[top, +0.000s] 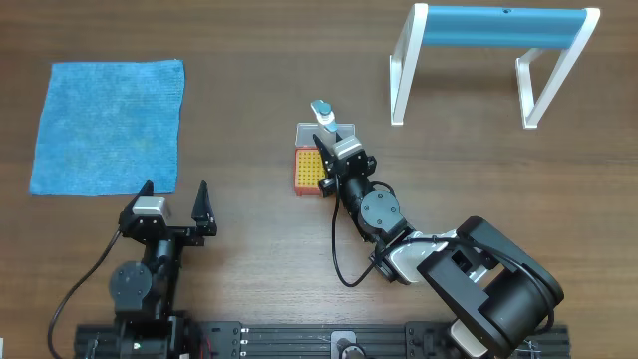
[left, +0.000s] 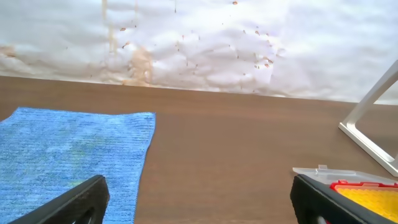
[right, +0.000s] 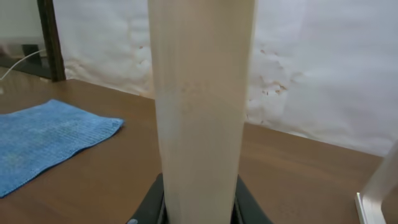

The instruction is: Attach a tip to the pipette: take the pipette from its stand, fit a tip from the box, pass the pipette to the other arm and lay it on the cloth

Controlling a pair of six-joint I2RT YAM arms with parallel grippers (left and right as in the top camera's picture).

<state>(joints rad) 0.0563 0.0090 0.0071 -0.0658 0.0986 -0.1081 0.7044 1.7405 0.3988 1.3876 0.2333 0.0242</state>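
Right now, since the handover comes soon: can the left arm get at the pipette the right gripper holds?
Probably yes. The left gripper is open, bare table lies between it and the pipette, and the pipette's top end sticks out free beyond the right gripper. The tip box stands close by.

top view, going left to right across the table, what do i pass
blue cloth → left claw → tip box → stand. The right claw, holding the pipette, overlaps the box, so it is left out.
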